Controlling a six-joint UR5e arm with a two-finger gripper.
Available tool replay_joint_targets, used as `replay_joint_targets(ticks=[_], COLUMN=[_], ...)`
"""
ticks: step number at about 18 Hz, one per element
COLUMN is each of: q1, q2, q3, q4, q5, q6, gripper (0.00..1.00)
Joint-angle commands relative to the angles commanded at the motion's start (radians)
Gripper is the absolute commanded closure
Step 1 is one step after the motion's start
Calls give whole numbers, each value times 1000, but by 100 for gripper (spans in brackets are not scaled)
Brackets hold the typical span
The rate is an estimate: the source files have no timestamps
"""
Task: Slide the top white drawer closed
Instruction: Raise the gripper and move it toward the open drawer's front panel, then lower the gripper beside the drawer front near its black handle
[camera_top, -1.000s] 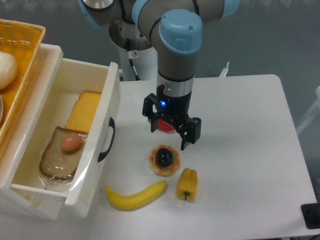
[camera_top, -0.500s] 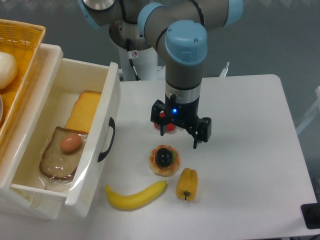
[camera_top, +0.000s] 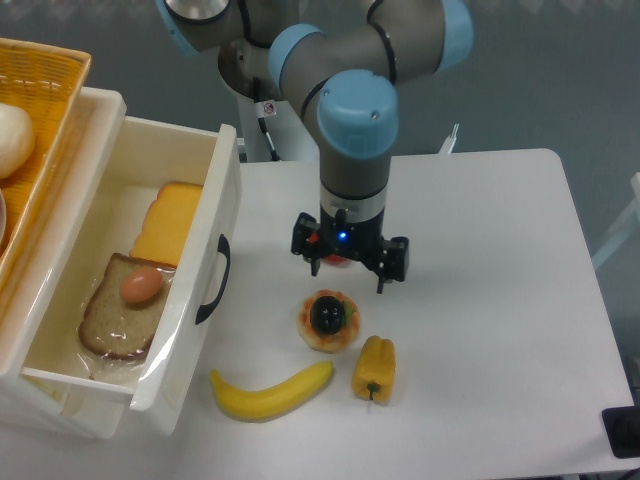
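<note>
The top white drawer (camera_top: 190, 300) stands pulled open at the left, its flat front panel facing right with one black curved handle (camera_top: 214, 279). Inside lie a slice of bread with an egg (camera_top: 128, 302) and a yellow cheese slice (camera_top: 168, 223). My gripper (camera_top: 348, 270) hangs over the table to the right of the drawer front, well clear of the handle. Its two black fingers (camera_top: 383, 268) are spread apart and hold nothing. A small red item (camera_top: 333, 261) lies just under it.
A yellow woven basket (camera_top: 35, 130) sits on top at the far left. On the table in front of the gripper lie a round tart (camera_top: 329, 320), a yellow pepper (camera_top: 374, 368) and a banana (camera_top: 271, 391). The table's right edge (camera_top: 590, 300) is far off.
The gripper swung right and then back left, ending slightly lower and nearer the tart. It stayed open. The drawer has not moved.
</note>
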Motion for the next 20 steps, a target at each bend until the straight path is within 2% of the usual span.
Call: replay_joint_targets(ticks=[3, 7, 13, 20], q1=[-17, -28, -20, -23], q2=[-25, -48, -69, -98], q3=[9, 5, 5, 9], q4=[-8, -23, -25, -25], q5=[5, -29, -158, -186], q6=[-112, -170, -183, -183], gripper=[0, 0, 0, 0])
